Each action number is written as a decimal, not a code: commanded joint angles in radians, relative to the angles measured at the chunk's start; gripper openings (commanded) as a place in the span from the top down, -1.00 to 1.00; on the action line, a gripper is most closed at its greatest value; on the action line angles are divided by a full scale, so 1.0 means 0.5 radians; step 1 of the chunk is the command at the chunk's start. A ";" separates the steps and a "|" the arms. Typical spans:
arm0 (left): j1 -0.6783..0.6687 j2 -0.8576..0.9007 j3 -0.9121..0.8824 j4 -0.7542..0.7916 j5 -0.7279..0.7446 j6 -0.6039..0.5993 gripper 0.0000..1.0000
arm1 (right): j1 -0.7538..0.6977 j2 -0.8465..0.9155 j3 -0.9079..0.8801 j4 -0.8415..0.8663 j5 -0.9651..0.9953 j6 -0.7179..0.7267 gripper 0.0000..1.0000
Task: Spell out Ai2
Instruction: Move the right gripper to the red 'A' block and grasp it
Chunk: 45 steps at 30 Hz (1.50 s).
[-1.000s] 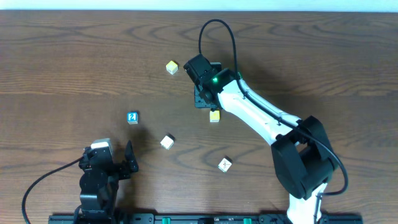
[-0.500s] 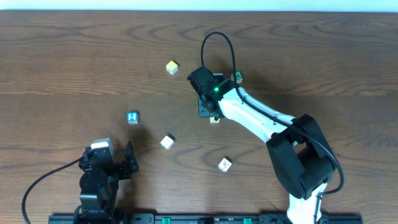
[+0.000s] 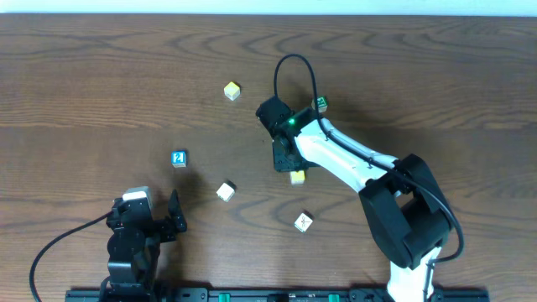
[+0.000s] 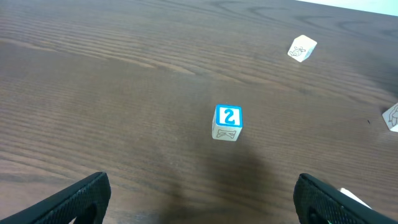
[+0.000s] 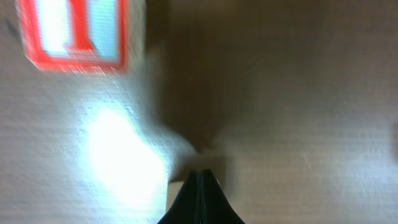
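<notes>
The right gripper (image 5: 199, 186) hangs low over the wooden table (image 3: 101, 75), its two fingers pressed together into a single dark point with nothing between them. In its blurred wrist view, a red-framed block face (image 5: 71, 31) sits up and to the left of the fingertips, apart from them; the character on it cannot be read.

Seen from overhead, this claw is near the table's middle, with a yellow-edged block (image 3: 297, 177) just beside it on the side toward the robot's base. Whether the two touch cannot be told. A green block (image 3: 320, 104) lies just beyond the right arm, and a pale yellow block (image 3: 232, 91) lies near the far side of the table.

The blue 2 block (image 3: 178, 158) sits alone on the robot's left, well apart from the right claw, its numeral facing up. It lies ahead of the left gripper (image 3: 173, 215), whose fingers stand wide apart and empty near the table's front edge.

A white block (image 3: 225, 191) lies between the blue 2 block and the right claw. A second white block (image 3: 303, 221) lies nearer the base.
</notes>
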State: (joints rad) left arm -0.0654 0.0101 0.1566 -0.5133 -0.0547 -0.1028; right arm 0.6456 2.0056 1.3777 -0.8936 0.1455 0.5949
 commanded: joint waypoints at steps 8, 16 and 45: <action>0.012 -0.011 -0.033 0.002 0.002 0.027 -0.91 | -0.098 -0.357 -0.007 0.095 0.074 0.019 0.97; 0.012 -0.011 -0.033 0.002 0.002 0.027 -0.90 | -0.436 -0.741 -0.007 -0.017 0.117 -0.533 0.05; 0.012 -0.011 -0.033 0.002 0.002 0.027 -0.91 | -0.954 -0.749 -0.920 0.490 -0.028 -1.061 -0.21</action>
State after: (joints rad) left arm -0.0654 0.0101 0.1566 -0.5133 -0.0547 -0.1028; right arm 0.1814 1.6279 0.9344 -0.6651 0.1139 0.0868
